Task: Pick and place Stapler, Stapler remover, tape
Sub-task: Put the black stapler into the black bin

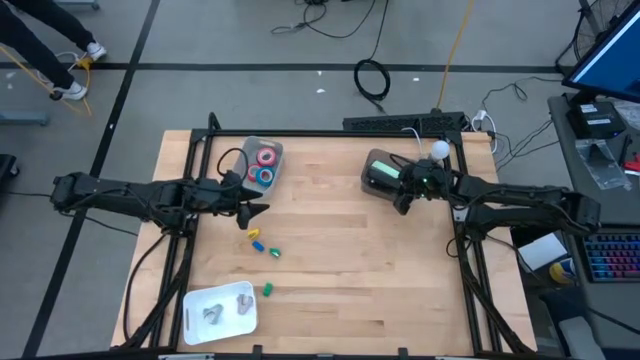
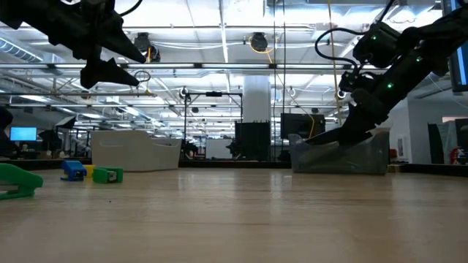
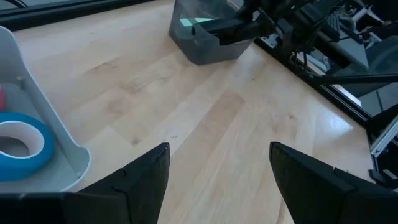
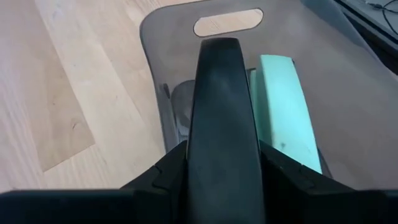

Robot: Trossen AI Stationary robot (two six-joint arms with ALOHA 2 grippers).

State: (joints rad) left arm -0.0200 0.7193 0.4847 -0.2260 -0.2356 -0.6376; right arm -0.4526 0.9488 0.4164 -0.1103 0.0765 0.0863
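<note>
Gripping a black stapler (image 4: 222,124) in my right gripper (image 1: 404,197), I have it over the grey bin (image 1: 377,186) near the far right corner of the wooden surface (image 1: 340,270). My right wrist view shows what no other does: the stapler's long black body pinched between my jaws, its nose toward the bin's slotted handle, with a mint-green stapler (image 4: 287,112) lying inside the bin just beside it. From above, that green one is only a small bright patch in the bin. The low view shows the bin sitting flat on the surface, with my right arm reaching down into it.

My left gripper (image 1: 255,210) hangs above the surface, jaws spread wide and holding nothing, beside a pale tray (image 1: 250,155) near the far left corner. Tape lies in that tray: the high view shows a red roll (image 1: 267,156) and a blue roll (image 1: 264,177), while my left wrist view catches the blue roll and only a sliver of the red one at the tray's wall.

Small yellow, blue and green bits (image 1: 262,243) lie on the surface in front of my left gripper; the low view shows them at its left. A white tray (image 1: 196,300) near the front left corner holds two metal stapler removers (image 1: 228,306), seen only from above.
</note>
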